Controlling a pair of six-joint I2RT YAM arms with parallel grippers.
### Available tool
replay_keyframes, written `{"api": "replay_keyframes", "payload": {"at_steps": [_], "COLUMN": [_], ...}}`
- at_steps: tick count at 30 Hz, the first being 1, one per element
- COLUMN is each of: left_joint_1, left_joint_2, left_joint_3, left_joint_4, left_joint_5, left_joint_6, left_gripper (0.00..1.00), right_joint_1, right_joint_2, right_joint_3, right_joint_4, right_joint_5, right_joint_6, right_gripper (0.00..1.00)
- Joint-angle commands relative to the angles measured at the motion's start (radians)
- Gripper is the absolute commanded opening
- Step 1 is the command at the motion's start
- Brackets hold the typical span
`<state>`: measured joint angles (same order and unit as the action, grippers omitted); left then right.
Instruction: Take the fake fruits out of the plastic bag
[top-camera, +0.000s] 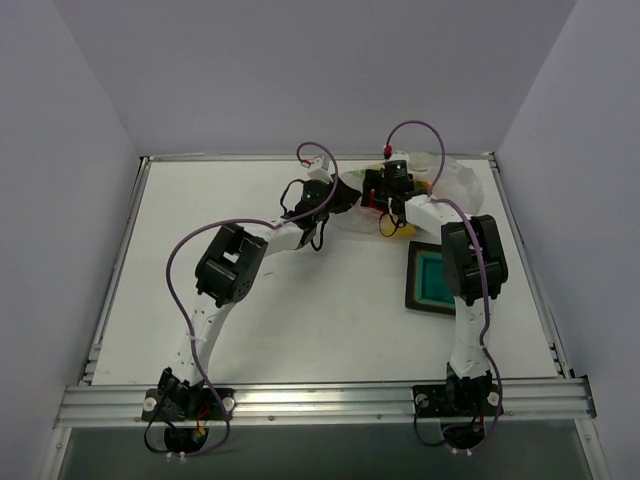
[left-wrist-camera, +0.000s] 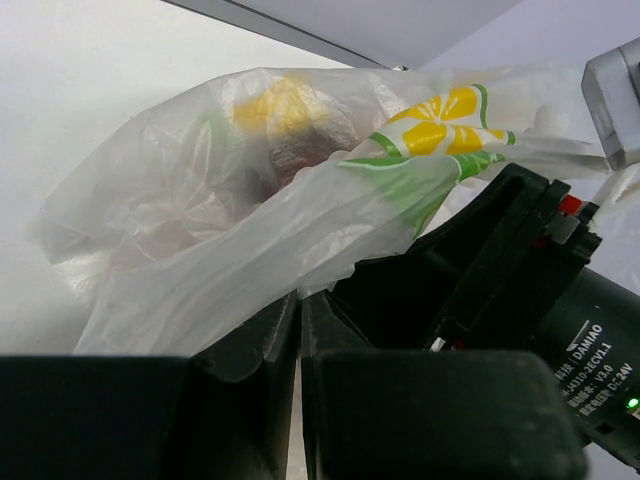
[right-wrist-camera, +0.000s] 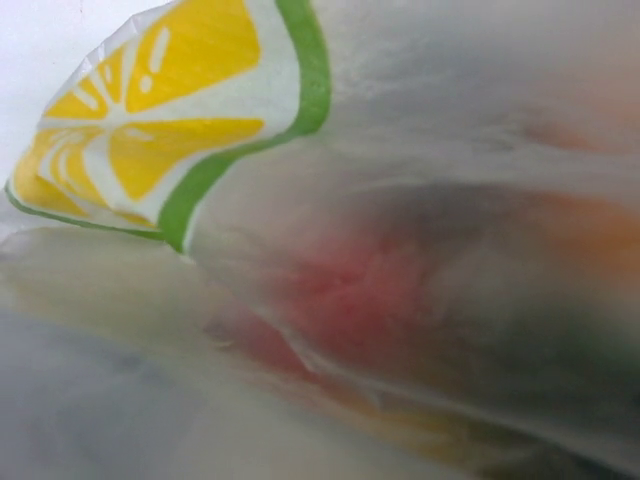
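Far on the white tabletop, the plastic bag holds the fake fruits. The left claw pinches its film; whether the right claw is open cannot be told.

Left half and near centre of bench open for passage. Far centre jammed: left tool and right tool crowd the plastic bag. Dark teal-lined tray blocks right side, beside right arm.
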<state>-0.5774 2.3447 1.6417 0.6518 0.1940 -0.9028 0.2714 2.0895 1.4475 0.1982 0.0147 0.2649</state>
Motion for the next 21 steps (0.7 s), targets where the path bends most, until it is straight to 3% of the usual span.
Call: {"api": "replay_keyframes", "payload": {"at_steps": [1,6,21], "left_joint_1": [0.001,0.002,0.010], "left_joint_2": [-0.076,-0.076,-0.065], "left_joint_3": [0.003,0.006,0.027], "left_joint_4": [0.080,0.086,0.068], "left_joint_5": [0.024,0.035,0.036], "left_joint_6": [-0.005,-0.021,-0.005], "left_gripper": [0.03,0.02,0.02], "right_joint_1": [0.012,0.011,-0.001], "right_joint_2": [-0.103,-0.203,-0.463], "right_joint_3": [0.008,-0.077,-0.219], "right_joint_4": [0.023,0.090,0.118], "right_joint_5": [0.080,0.137,0.096], "right_joint_6": [-0.007,0.016,0.102], "right_gripper": [0.41,0.31,0.31]}}
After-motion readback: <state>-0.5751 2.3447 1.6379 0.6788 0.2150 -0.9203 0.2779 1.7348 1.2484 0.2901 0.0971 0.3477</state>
